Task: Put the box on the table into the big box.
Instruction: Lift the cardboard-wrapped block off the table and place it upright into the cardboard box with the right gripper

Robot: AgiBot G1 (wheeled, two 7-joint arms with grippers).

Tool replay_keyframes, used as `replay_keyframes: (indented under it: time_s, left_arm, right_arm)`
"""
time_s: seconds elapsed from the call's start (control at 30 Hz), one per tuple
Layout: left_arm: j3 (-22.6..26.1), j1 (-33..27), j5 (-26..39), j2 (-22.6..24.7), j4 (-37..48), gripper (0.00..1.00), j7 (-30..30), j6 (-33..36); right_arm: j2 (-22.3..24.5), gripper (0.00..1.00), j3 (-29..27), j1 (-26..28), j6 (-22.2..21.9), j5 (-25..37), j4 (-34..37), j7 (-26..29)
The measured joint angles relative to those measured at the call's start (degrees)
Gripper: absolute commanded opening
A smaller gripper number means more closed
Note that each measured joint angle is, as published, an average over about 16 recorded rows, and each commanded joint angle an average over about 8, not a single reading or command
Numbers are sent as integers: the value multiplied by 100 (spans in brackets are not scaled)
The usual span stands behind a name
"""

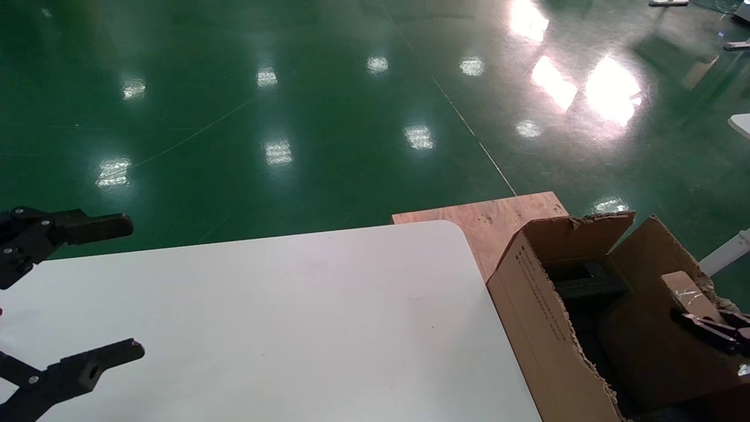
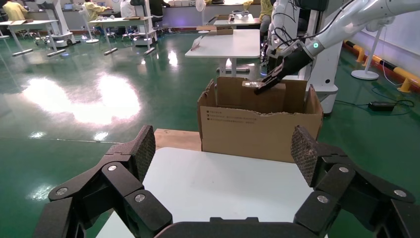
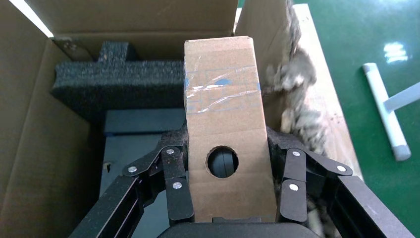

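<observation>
Release is best delayed until the small taped box (image 3: 224,129), clamped in the right gripper (image 3: 229,186) over the big carton (image 1: 545,305), is lowered clear of the black foam (image 3: 116,84), while the left gripper (image 1: 108,290) is parked wide over the white table (image 1: 304,328).

glossy taped cardboard box (image 3: 225,124), rough black foam (image 3: 119,84)

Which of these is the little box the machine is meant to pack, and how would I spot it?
Find the white table, then the big box, a torn-edged brown carton beside its right end with black foam inside. The box is held over that carton's opening, clamped in the right gripper. It is small, oblong and taped, with a round hole in its face.
</observation>
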State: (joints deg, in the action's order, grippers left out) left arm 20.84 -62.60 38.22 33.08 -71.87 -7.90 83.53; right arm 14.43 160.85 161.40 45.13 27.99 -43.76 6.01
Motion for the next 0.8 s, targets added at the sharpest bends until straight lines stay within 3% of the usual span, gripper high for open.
replay_keyframes:
  time_s: [0.57,0.63,0.8]
  left_arm:
    - [1,0,0,0,0,100,0,0]
    - [1,0,0,0,0,100,0,0]
    - [1,0,-1,0,0,100,0,-1]
  right_arm:
    - [254,0,220,281,-103,496,-126,278]
    - [254,16,211,288,-108,552,-131,304]
    - [228,79,189,303,-111,664,-137,343]
